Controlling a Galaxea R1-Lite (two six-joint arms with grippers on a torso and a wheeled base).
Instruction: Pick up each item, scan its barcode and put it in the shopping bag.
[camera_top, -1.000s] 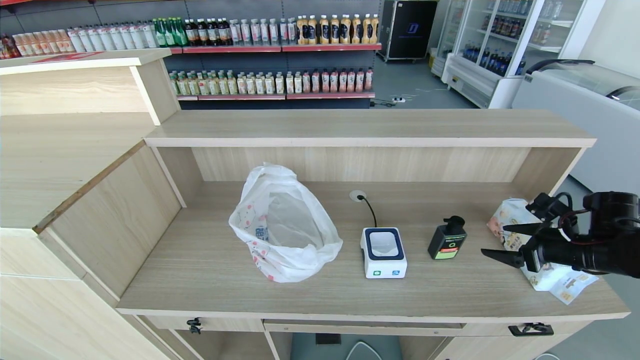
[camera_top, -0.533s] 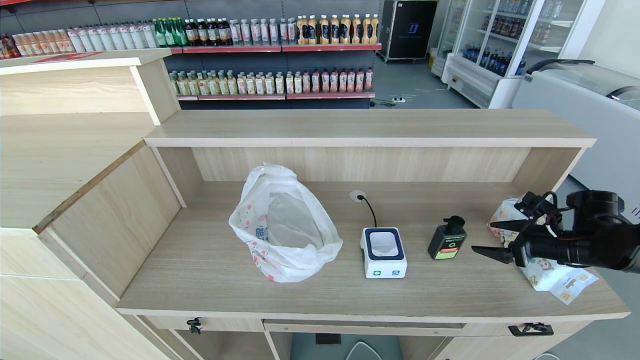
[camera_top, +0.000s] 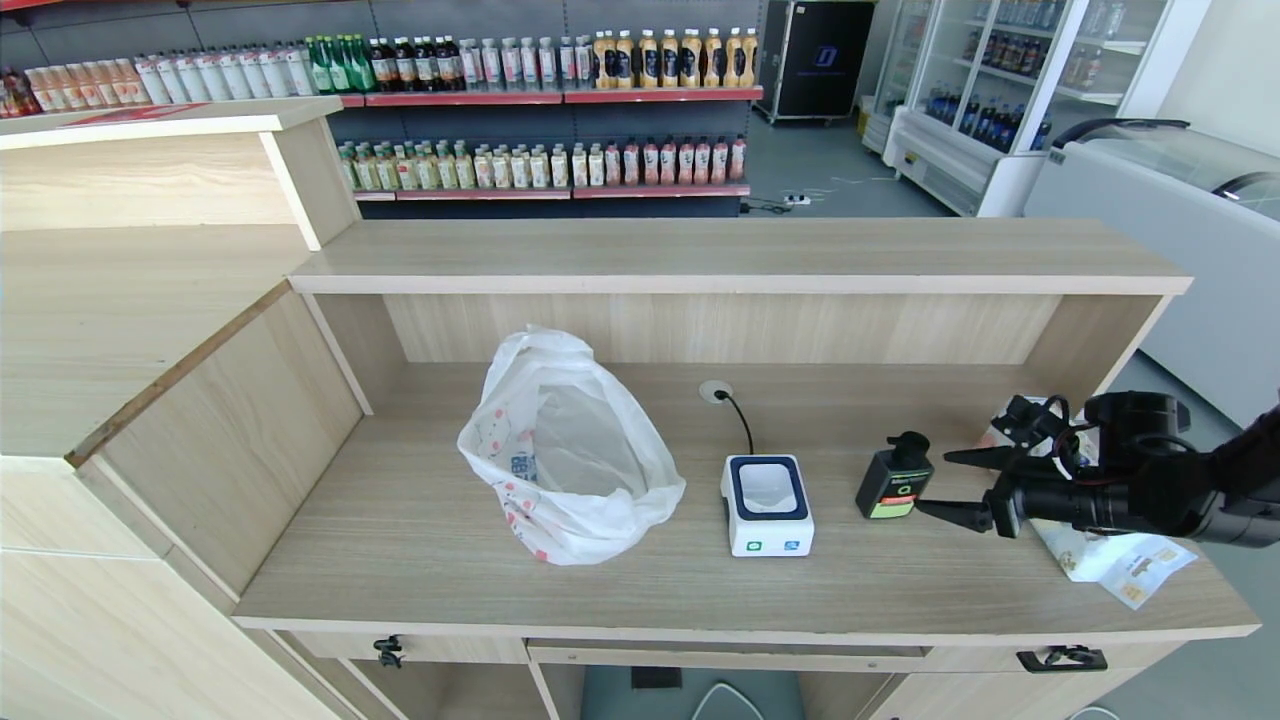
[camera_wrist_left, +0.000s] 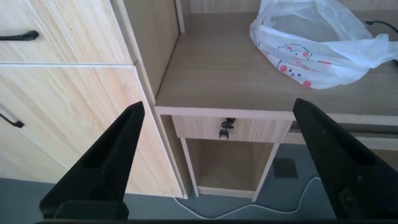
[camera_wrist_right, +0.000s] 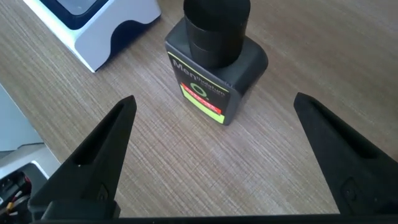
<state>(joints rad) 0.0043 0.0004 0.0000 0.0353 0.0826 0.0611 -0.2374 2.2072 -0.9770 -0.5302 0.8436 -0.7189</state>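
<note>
A dark bottle (camera_top: 894, 482) with a black pump cap and a green and red label stands on the wooden counter (camera_top: 640, 590), right of the white and blue barcode scanner (camera_top: 767, 503). My right gripper (camera_top: 932, 482) is open just right of the bottle, its fingers level with it and apart from it. In the right wrist view the bottle (camera_wrist_right: 214, 59) stands between and beyond the open gripper (camera_wrist_right: 214, 101), with the scanner (camera_wrist_right: 93, 25) behind. The white shopping bag (camera_top: 565, 460) lies open to the left. My left gripper (camera_wrist_left: 217, 106) hangs open, above table height in front of the counter's left part, with the bag (camera_wrist_left: 317, 37) beyond it.
Pale snack packets (camera_top: 1115, 560) lie under my right arm at the counter's right end. The scanner's cable (camera_top: 740, 420) runs to a hole in the counter. A raised shelf (camera_top: 740, 255) overhangs the back. A drawer handle (camera_wrist_left: 225, 127) sits below the counter's front edge.
My right arm has moved left along the counter, bringing its open gripper from above the snack packets to beside the bottle. The bottle, scanner and bag stay put.
</note>
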